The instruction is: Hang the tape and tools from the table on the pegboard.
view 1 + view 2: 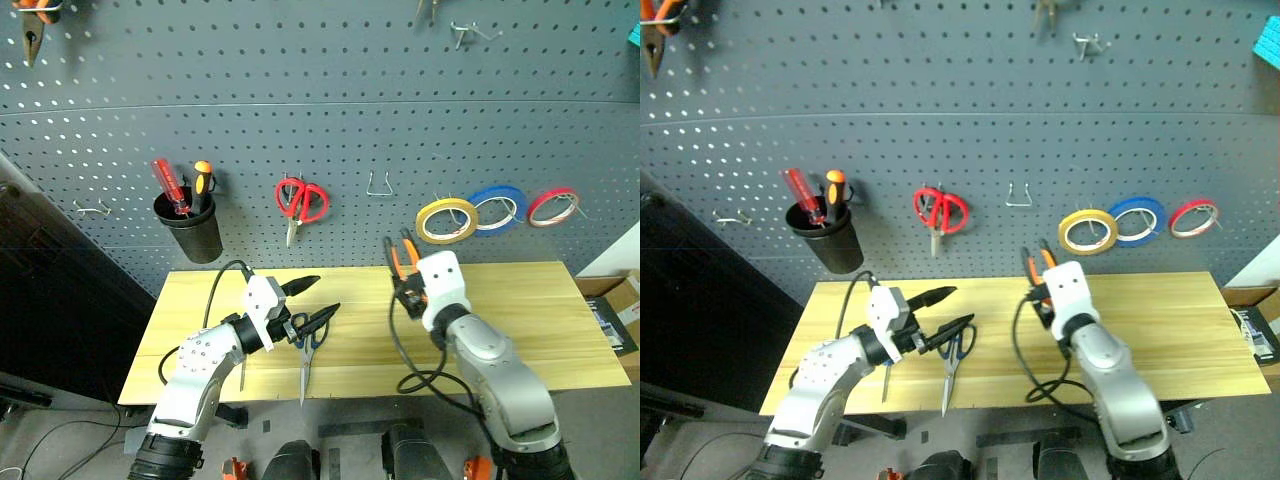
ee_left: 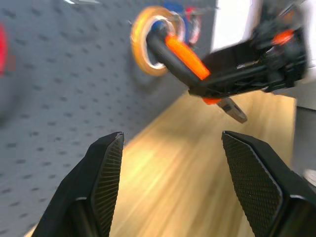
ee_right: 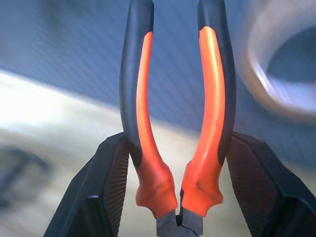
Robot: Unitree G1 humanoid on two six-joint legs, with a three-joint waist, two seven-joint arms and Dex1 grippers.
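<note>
Right pincer [image 3: 175, 163]: clamped on orange-and-black pliers [image 3: 175, 113], handles pointing toward the pegboard [image 1: 330, 120], raised above the table [image 1: 540, 320]. Left pincer [image 1: 312, 300]: fingers apart, empty, over blue-handled scissors [image 1: 306, 352] lying on the table. Yellow tape [image 1: 447, 221]: hanging on the pegboard beside the blue roll [image 1: 498, 208].

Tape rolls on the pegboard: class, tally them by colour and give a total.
Yellow roll: 1
Blue roll: 1
Red roll: 1
Total on the pegboard: 3
</note>
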